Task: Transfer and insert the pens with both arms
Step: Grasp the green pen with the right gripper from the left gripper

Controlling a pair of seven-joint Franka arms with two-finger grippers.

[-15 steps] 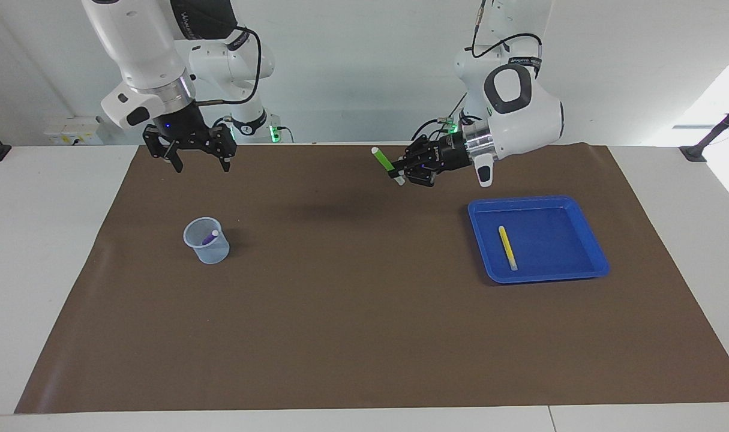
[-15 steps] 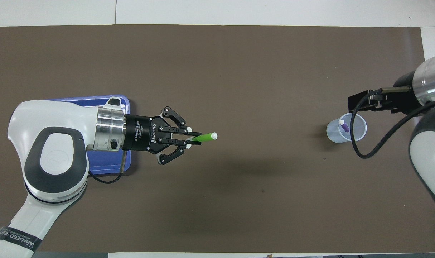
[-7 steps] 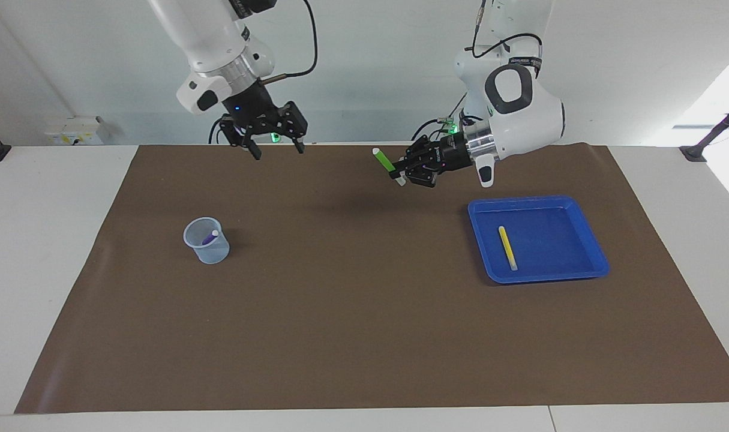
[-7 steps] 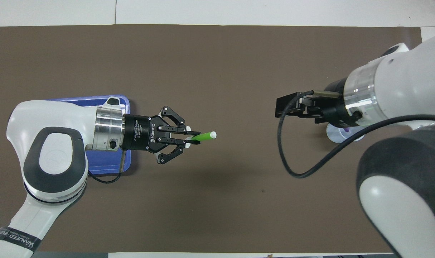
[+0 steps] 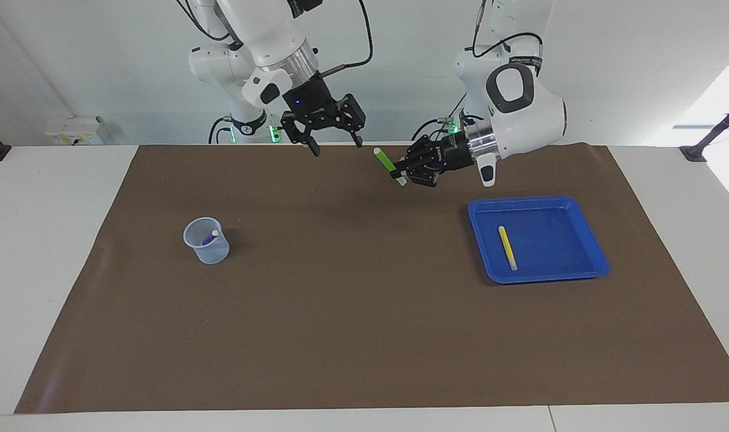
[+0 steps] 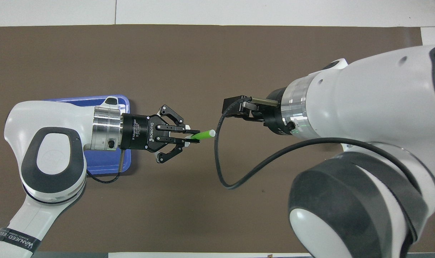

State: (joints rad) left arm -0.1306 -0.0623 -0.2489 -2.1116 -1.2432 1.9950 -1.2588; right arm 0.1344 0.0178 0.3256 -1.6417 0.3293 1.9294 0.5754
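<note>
White table (image 5: 52,198) bears brown mat (image 5: 364,336), cup (image 5: 207,241), blue tray (image 5: 589,237).

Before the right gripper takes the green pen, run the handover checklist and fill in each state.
1. Left gripper shut on the green pen: ok.
2. Pen's capped end sticks out free toward the right arm: ok.
3. Right gripper open: ok.
4. Right gripper around the pen: not ok, it is beside it, apart.
5. Cup upright, purple pen inside: ok.
6. Yellow pen lying in the blue tray: ok.
</note>
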